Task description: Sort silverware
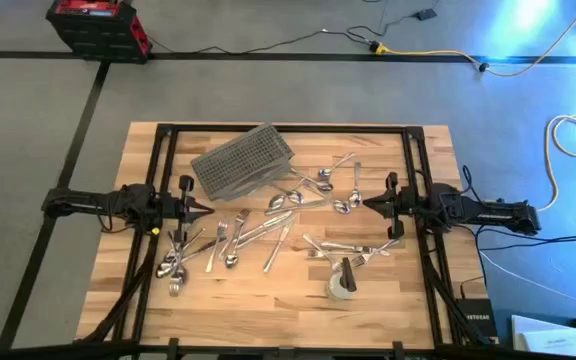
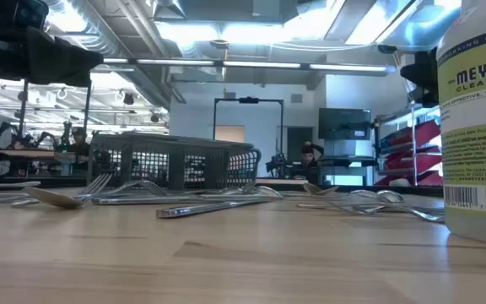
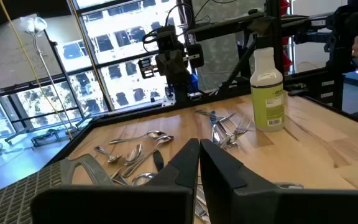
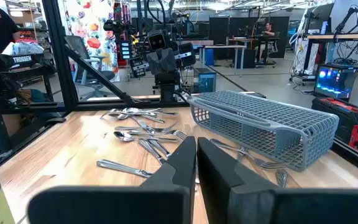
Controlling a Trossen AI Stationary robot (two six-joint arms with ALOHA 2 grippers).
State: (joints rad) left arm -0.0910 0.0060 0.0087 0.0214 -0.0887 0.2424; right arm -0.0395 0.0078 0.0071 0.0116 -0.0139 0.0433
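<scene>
Wrist views show both tools, left and right, closed, empty.

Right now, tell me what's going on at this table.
Nothing is being handled yet. The silverware lies scattered across the table, some of it against the gray basket, which rests tilted near the far edge. The left gripper and right gripper face each other from opposite sides, fingers shut, holding nothing. A bottle stands on the right-hand side. Sorting hasn't started.
</scene>
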